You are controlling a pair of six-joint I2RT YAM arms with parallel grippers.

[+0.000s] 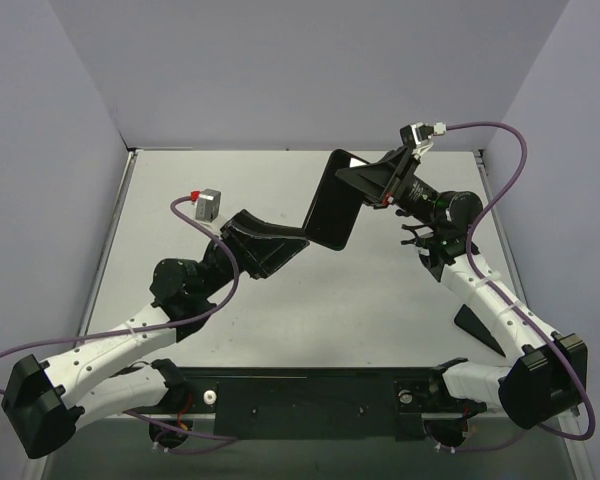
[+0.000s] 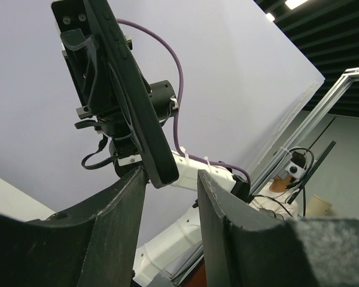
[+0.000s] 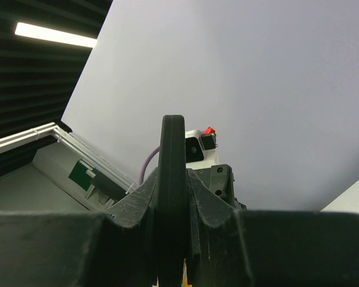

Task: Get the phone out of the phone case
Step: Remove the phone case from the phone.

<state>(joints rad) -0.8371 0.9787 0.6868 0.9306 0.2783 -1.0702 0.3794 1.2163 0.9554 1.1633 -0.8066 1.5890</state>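
While right pincer clamps the phone case, left pincer gapes.

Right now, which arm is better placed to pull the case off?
Probably left: the right gripper is shut on the phone, holding it up; the open left gripper straddles its lower end.
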